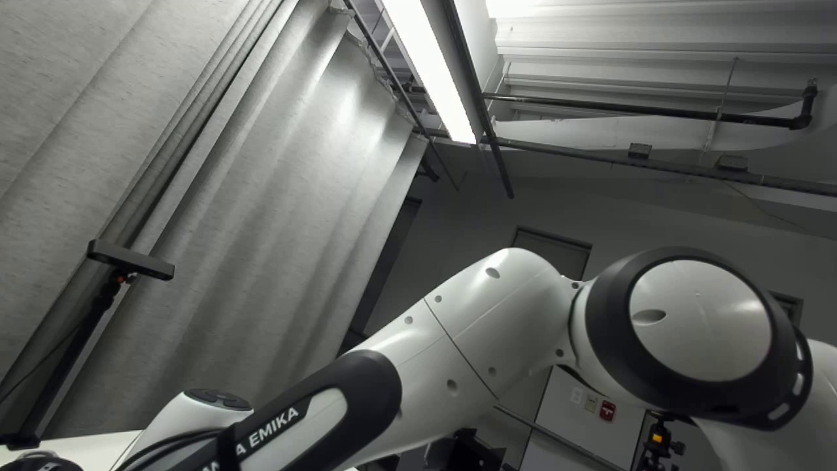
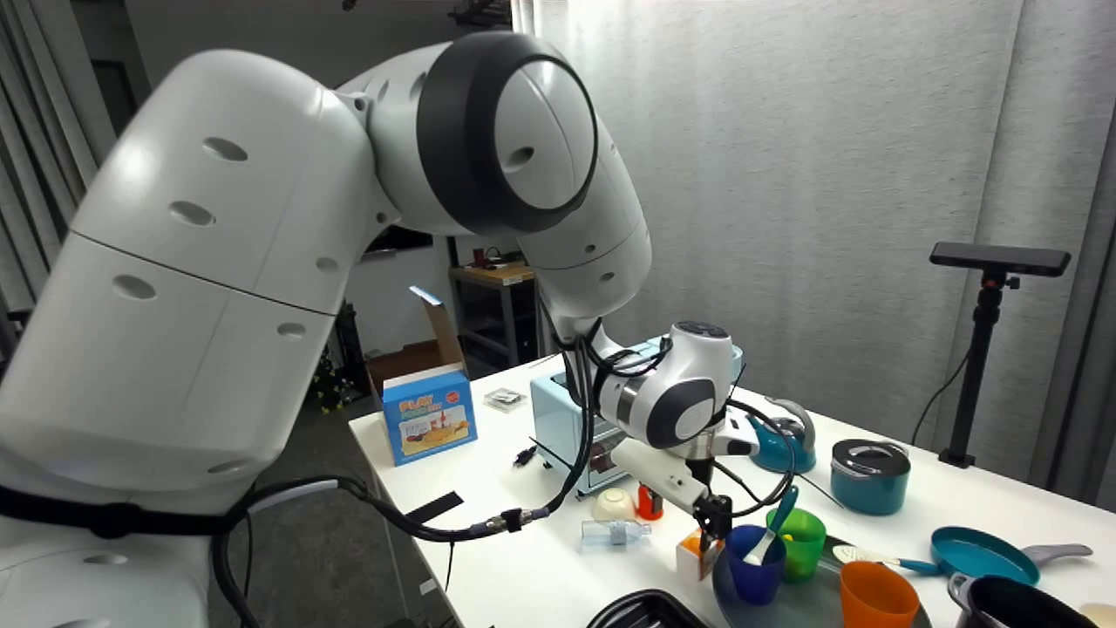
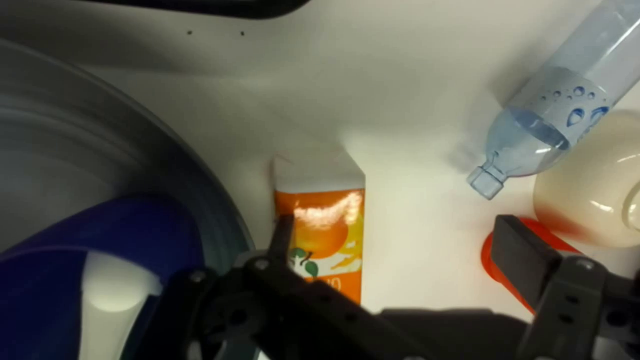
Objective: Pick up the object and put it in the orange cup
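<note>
The task does not name the object. A small orange and white juice carton (image 3: pixel 330 230) stands closest to my gripper (image 3: pixel 402 245). The carton also shows in an exterior view (image 2: pixel 689 560), partly behind the fingers. My gripper is open, its fingers wide apart with white table between them. In the wrist view the left finger overlaps the carton's left side and the right finger overlaps a red thing (image 3: pixel 542 235); whether either touches cannot be told. In an exterior view the gripper (image 2: pixel 711 523) is low beside the carton. The orange cup (image 2: pixel 876 600) stands on a grey plate; it is out of the wrist view.
A blue cup (image 2: pixel 755 576) holding a spatula and a green cup (image 2: pixel 804 545) stand on the grey plate (image 3: pixel 165 132). A clear bottle (image 3: pixel 550 117) and cream bowl (image 3: pixel 595 185) lie close by. A black tray (image 2: pixel 647 610), toaster (image 2: pixel 558 427), pan (image 2: pixel 981 554) and pot (image 2: pixel 869 480) are around.
</note>
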Action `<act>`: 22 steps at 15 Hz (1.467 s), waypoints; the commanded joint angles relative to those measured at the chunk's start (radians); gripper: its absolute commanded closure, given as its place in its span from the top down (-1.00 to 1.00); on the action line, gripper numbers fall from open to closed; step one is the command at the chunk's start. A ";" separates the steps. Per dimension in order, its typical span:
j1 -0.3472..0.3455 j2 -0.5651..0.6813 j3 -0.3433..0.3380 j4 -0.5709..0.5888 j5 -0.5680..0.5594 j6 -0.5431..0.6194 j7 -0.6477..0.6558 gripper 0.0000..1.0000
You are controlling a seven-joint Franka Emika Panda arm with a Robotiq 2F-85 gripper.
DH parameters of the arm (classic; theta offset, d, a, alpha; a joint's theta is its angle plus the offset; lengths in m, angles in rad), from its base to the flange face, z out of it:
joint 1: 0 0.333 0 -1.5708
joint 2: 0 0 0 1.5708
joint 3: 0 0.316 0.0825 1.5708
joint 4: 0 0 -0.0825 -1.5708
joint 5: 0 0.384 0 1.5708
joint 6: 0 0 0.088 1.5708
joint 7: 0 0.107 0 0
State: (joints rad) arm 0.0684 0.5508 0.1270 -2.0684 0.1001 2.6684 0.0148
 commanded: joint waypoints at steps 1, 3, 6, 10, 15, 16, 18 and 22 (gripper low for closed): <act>-0.021 0.015 0.018 0.024 0.037 0.003 -0.014 1.00; -0.023 0.013 0.018 0.022 0.040 0.003 -0.014 1.00; -0.028 0.017 0.020 0.025 0.043 0.001 -0.018 1.00; -0.027 0.026 0.020 0.032 0.039 -0.003 -0.021 1.00; -0.028 0.030 0.027 0.041 0.040 -0.006 -0.027 1.00; -0.027 0.029 0.028 0.043 0.039 -0.005 -0.028 1.00; -0.026 0.027 0.031 0.047 0.038 -0.005 -0.029 1.00; -0.029 0.024 0.037 0.050 0.041 -0.003 -0.033 1.00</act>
State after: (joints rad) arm 0.0601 0.5632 0.1428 -2.0412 0.1077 2.6684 0.0124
